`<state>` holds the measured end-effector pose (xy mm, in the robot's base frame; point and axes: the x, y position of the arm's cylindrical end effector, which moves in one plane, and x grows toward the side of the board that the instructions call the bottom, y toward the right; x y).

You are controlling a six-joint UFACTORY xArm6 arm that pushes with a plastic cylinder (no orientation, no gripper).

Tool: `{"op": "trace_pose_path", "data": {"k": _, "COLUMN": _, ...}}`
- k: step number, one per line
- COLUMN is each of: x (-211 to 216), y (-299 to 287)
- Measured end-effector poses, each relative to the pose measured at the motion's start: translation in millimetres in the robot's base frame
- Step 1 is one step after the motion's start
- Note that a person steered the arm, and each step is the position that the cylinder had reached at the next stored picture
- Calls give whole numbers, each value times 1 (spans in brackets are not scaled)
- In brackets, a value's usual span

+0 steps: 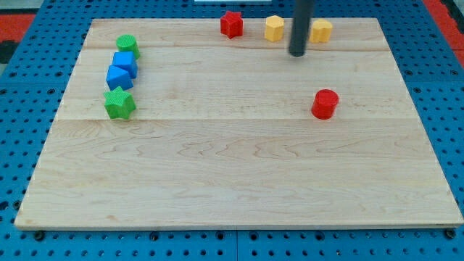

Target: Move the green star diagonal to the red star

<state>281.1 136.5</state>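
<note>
- Currently, my tip [297,54] is seen at the table's [232,181] twelve o'clock edge, between two yellow blocks [274,28] [321,30].
- No pincer is fitted; only a rod is shown.
- The green star [119,103] is located at nine o'clock, touching a blue block [119,76].
- The red star [231,24] is found at twelve o'clock, well apart from it.
- A red cylinder [325,104] is placed at three o'clock.

light: bright, even; shadows: faint, soft under blocks; glare: mild sheen on board [239,167]; focus: sharp
</note>
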Motion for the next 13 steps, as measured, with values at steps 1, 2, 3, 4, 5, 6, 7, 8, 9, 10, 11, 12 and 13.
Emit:
{"op": "trace_pose_path", "data": {"k": 1, "x": -22, "y": 25}}
{"op": "trace_pose_path", "data": {"k": 2, "x": -27, "y": 71}}
{"op": "trace_pose_path", "data": {"k": 3, "x": -30, "y": 81}}
{"op": "trace_pose_path", "data": {"k": 4, "x": -7, "y": 76}}
{"op": "trace_pose_path", "data": {"k": 5, "x": -28, "y": 70}}
{"op": "trace_pose_path", "data": {"k": 6, "x": -40, "y": 52}}
{"op": "trace_pose_path", "data": {"k": 7, "x": -10, "y": 70}}
{"op": "trace_pose_path", "data": {"k": 8, "x": 62, "y": 3}}
{"op": "trace_pose_path", "data": {"k": 9, "x": 110, "y": -93}}
{"op": "trace_pose_path", "data": {"k": 10, "x": 171, "y": -150}}
{"op": "trace_pose_path", "data": {"k": 11, "x": 252, "y": -215}}
{"op": "trace_pose_path", "data": {"k": 12, "x": 228, "y": -342}}
{"op": "trace_pose_path", "data": {"k": 13, "x": 171, "y": -383}}
